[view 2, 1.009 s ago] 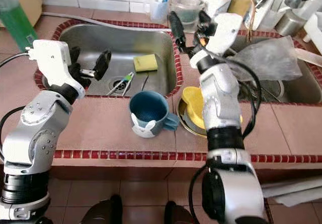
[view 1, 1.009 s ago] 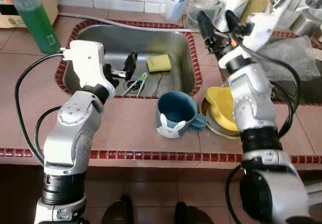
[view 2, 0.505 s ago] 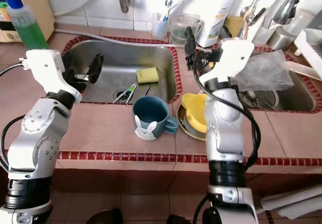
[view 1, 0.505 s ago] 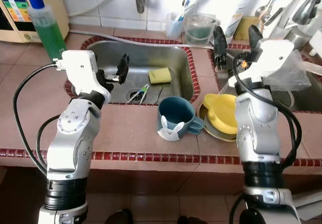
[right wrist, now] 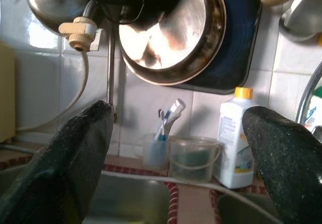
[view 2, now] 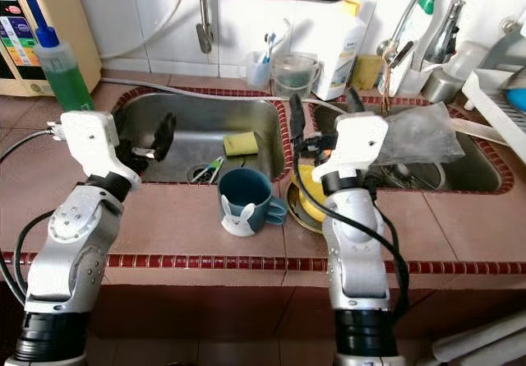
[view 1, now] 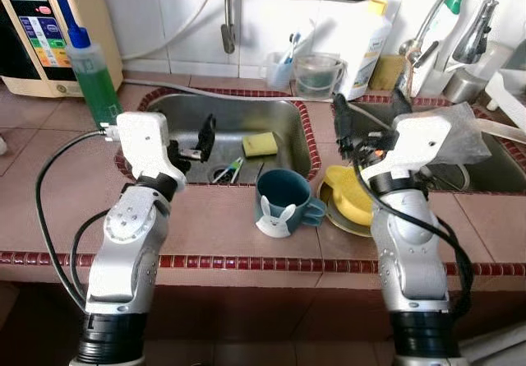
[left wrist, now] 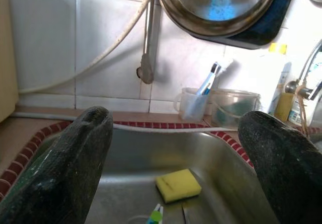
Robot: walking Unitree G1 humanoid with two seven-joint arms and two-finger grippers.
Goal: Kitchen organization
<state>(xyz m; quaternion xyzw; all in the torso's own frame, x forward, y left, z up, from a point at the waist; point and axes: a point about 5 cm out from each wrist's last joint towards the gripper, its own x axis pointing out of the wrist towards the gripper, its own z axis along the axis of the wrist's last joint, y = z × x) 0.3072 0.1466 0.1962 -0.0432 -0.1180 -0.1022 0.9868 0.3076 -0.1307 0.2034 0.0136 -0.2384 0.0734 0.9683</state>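
Observation:
A blue mug with a white bunny on it stands on the tiled counter in front of the left sink. Beside it, a yellow bowl lies on a plate. A yellow sponge and some small utensils lie in the sink basin. My left gripper hovers open over the sink's near left part, holding nothing; its wrist view looks past its fingers at the sponge. My right gripper is open and holds nothing above the yellow bowl, pointing at the back wall.
A green soap bottle stands left of the sink. A toothbrush cup, a clear tub and a white bottle line the back ledge. A steel pan hangs on the wall. The right sink holds a plastic bag and dishes.
The whole picture has shifted as the camera rose and tilted up, bringing the wall into view. My right gripper has drawn back from the back ledge to above the yellow bowl.

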